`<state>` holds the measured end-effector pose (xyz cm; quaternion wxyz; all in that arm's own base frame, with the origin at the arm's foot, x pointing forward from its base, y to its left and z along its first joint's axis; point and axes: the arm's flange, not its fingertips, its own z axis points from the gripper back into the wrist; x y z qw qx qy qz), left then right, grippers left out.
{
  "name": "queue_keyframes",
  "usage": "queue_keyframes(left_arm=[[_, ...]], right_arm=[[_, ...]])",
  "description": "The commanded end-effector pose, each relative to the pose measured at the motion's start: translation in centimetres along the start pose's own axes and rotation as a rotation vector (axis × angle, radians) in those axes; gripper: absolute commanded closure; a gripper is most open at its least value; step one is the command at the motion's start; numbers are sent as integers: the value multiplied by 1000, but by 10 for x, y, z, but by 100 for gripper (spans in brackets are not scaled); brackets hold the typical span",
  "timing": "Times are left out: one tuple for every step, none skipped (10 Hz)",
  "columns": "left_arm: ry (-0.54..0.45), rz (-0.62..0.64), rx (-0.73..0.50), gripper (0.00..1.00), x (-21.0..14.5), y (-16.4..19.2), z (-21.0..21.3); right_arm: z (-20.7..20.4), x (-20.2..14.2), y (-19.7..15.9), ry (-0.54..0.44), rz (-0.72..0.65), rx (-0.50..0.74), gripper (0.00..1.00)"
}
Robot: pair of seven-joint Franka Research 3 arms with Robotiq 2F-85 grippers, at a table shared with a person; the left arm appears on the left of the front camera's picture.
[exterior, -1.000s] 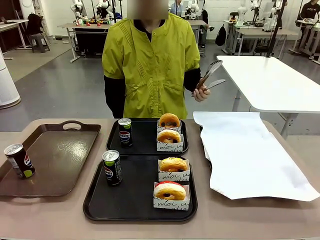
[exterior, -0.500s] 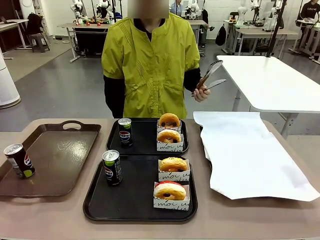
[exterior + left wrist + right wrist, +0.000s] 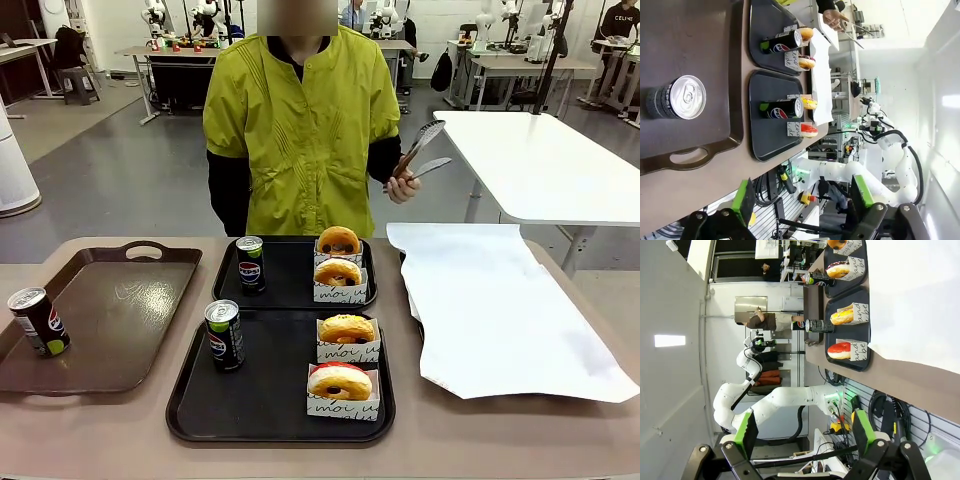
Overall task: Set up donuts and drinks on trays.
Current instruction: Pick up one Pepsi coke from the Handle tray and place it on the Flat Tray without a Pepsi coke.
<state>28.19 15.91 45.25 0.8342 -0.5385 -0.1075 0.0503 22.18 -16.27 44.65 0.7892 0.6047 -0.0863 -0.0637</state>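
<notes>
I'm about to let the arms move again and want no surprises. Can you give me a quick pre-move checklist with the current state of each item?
1. Left end effector open and empty: ok.
2. Right end effector open and empty: ok.
3. Near tray has one can and two boxed donuts: ok.
4. Far tray has one can and two donuts: ok.
5. Third can sits on the brown tray, not a black one: not ok.
6. Person's hand, holding tongs, is clear of the trays: ok.

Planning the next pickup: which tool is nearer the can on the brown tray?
Left. The left tool hangs open high up and off to the side of the can on the brown tray. The right tool, also open, is off past the black trays' far side.
</notes>
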Motion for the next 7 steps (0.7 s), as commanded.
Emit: queue_keyframes(left_arm=[[1, 13, 0, 0, -1, 0, -1], [1, 13, 0, 0, -1, 0, -1], [1, 13, 0, 0, -1, 0, -1], [1, 13, 0, 0, -1, 0, -1], [1, 13, 0, 0, -1, 0, -1], [1, 13, 0, 0, -1, 0, -1], [1, 13, 0, 0, -1, 0, -1]], right_arm=[[-1, -1, 0, 2, 7, 8, 0], [-1, -1, 0, 2, 7, 8, 0], [-1, -1, 0, 2, 7, 8, 0], [-1, -1, 0, 2, 7, 8, 0], [-1, -1, 0, 2, 7, 8, 0], [-1, -1, 0, 2, 7, 8, 0], [-1, -1, 0, 2, 7, 8, 0]])
